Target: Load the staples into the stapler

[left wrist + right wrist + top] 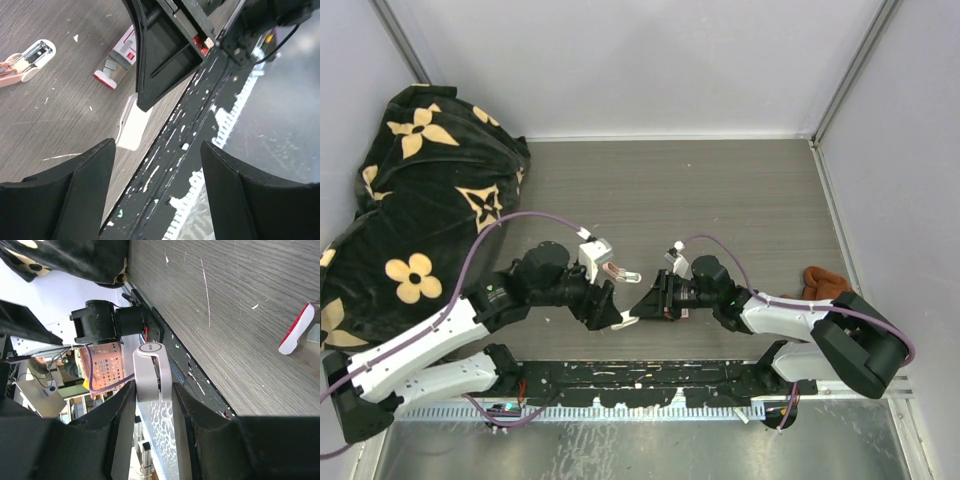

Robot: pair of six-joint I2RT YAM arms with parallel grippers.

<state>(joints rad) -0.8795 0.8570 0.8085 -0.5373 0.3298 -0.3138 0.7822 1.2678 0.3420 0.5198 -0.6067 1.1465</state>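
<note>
Left gripper (157, 150) spread wide, holding nothing, over the near edge of the table (60, 125); opened stapler (32, 59) lying on the wood; red-and-white staple box (117, 62) flat to the right of it, untouched; right gripper (152, 387) clamped on white stapler (152, 365), near that box.
</note>
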